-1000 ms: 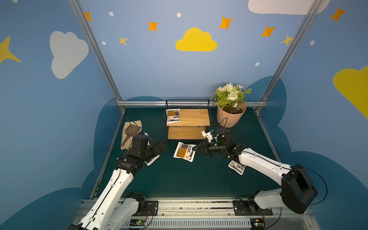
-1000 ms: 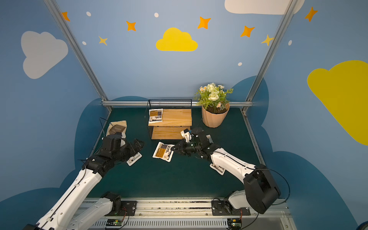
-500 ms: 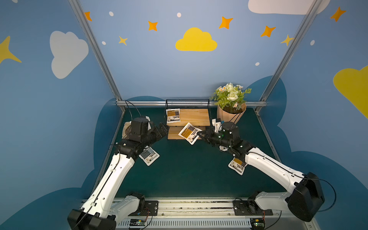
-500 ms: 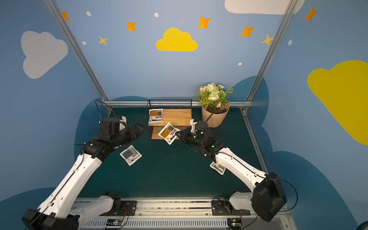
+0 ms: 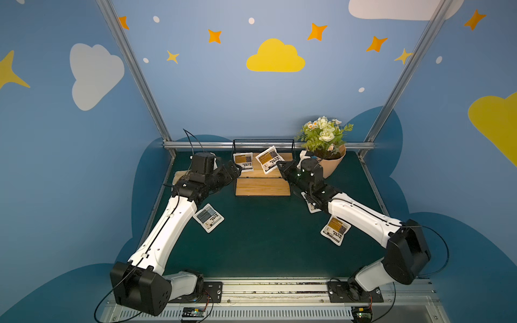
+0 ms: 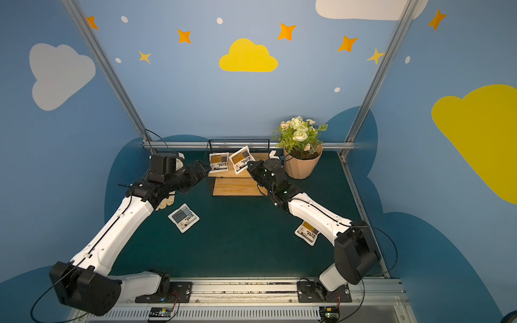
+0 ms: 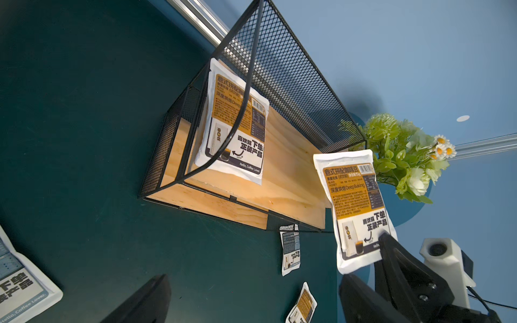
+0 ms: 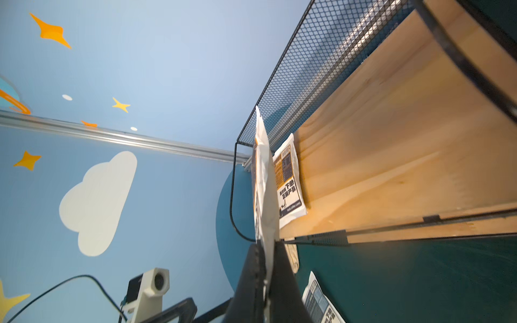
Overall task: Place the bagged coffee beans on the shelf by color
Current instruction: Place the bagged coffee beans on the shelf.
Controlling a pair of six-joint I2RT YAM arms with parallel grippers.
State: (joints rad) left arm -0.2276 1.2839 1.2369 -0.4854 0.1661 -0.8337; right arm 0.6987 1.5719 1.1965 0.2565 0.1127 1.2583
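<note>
1 yellow-panel pouch [image 5: 268, 162] is clamped in my right gripper [image 5: 279, 166] by the shelf's [image 5: 263, 186] upper board. My left gripper [image 5: 237, 169] has its jaws apart, empty.

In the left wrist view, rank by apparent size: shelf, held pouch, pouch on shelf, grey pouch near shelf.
1. shelf
2. held pouch and pouch on shelf: alike, unranked
3. grey pouch near shelf, farther away
</note>
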